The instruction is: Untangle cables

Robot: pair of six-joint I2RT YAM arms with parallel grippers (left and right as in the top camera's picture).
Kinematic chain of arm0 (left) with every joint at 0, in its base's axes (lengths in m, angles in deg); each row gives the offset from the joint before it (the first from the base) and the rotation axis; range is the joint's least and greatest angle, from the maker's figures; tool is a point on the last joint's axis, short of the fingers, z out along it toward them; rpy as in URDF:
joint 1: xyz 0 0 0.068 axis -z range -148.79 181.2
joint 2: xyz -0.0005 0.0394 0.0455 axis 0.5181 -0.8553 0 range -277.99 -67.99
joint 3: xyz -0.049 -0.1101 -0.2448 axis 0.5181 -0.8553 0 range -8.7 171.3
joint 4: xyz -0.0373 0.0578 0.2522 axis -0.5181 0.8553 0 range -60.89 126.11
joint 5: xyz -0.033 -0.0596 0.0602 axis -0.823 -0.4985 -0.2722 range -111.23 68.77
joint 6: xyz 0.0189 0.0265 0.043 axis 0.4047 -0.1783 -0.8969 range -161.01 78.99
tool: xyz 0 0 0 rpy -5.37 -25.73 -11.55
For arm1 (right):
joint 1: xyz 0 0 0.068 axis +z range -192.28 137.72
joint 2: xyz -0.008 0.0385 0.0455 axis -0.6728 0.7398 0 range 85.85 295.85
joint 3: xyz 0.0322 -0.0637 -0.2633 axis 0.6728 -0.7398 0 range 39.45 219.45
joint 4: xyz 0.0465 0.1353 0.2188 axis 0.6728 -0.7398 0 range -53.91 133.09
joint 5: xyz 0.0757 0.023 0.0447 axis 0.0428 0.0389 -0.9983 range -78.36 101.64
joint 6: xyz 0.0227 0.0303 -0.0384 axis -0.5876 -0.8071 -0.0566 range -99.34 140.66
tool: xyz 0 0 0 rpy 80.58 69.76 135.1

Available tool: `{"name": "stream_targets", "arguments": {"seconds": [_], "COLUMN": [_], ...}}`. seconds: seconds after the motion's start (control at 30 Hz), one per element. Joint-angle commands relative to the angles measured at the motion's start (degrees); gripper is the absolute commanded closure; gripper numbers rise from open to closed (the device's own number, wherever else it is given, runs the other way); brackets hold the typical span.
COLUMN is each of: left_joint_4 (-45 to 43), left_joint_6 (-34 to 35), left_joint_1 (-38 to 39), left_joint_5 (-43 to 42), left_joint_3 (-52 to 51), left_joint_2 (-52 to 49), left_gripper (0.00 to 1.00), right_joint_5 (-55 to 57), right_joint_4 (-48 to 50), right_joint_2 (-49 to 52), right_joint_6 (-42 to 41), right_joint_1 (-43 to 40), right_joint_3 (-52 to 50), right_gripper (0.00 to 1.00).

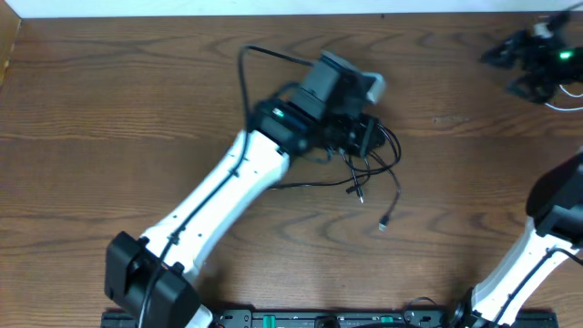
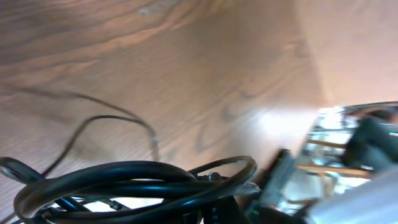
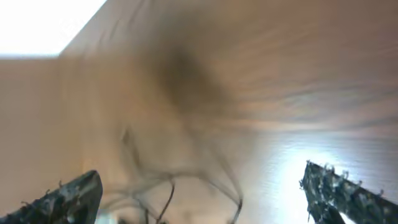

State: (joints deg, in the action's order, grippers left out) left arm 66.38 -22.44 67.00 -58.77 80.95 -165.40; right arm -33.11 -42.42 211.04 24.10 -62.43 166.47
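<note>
The black cables (image 1: 387,159) hang in a tangled bunch from my left gripper, above the middle of the wooden table, with loose plug ends trailing toward the front (image 1: 384,221). My left gripper (image 1: 367,137) is on the bunch. In the left wrist view thick-looking black loops (image 2: 143,180) hang right in front of the camera and hide the fingers; a thin black wire shows beyond them. My right gripper (image 3: 199,186) is open wide, its two dark fingers at the frame edges. Blurred thin cables (image 3: 180,186) show between them, farther off.
My right gripper, with a green light (image 1: 537,55), is over the back right corner, near a white cord. The right arm (image 1: 556,219) stands at the right edge. A thin black wire (image 1: 244,68) loops off the left arm. The arm bases run along the front edge (image 1: 319,319).
</note>
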Motion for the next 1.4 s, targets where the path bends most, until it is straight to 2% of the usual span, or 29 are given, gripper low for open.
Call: {"name": "stream_targets", "arguments": {"seconds": [0.0,0.2,0.27,0.3,0.4,0.57,0.8,1.13,1.37], "left_joint_4": [-0.04,0.04,0.11,0.11,0.48,2.01,2.78,3.23,3.21], "left_joint_6": [-1.99,-1.77,-1.79,-1.81,-1.79,0.0,0.09,-0.26,-0.26], "left_joint_1": [-5.9,-12.02,-13.38,-13.68,-14.05,-14.16,-16.15,-17.51,-17.53], "left_joint_5": [-17.44,-22.47,-22.43,-22.23,-19.06,-11.02,-10.6,-10.62,-10.58], "left_joint_3": [1.4,1.4,1.38,1.36,1.33,1.33,1.33,1.33,1.33], "left_joint_2": [1.66,1.66,1.66,1.66,1.66,1.66,1.66,1.62,1.62], "left_gripper": [0.92,0.92,0.92,0.92,0.92,0.92,0.92,0.92,0.92], "right_joint_5": [-6.08,-6.54,-10.73,-12.9,-14.38,-16.28,-16.15,-9.86,-0.35], "right_joint_4": [-3.61,-4.0,-4.31,-4.61,-6.14,-9.53,-10.16,-11.45,-7.93], "right_joint_2": [-0.35,-0.35,-0.37,-0.37,-0.37,-0.83,-1.44,-1.4,-1.4], "right_joint_6": [16.35,17.73,21.4,23.65,28.15,34.27,34.97,39.71,40.3], "right_joint_1": [5.01,13.27,16.81,18.49,22.12,25.68,26.47,30.49,34.86], "right_joint_3": [0.31,-0.35,-0.33,-0.33,-0.33,-0.33,-0.31,-0.39,-2.32], "right_gripper": [0.01,0.01,0.01,0.04,0.15,0.21,0.24,0.23,0.38]}}
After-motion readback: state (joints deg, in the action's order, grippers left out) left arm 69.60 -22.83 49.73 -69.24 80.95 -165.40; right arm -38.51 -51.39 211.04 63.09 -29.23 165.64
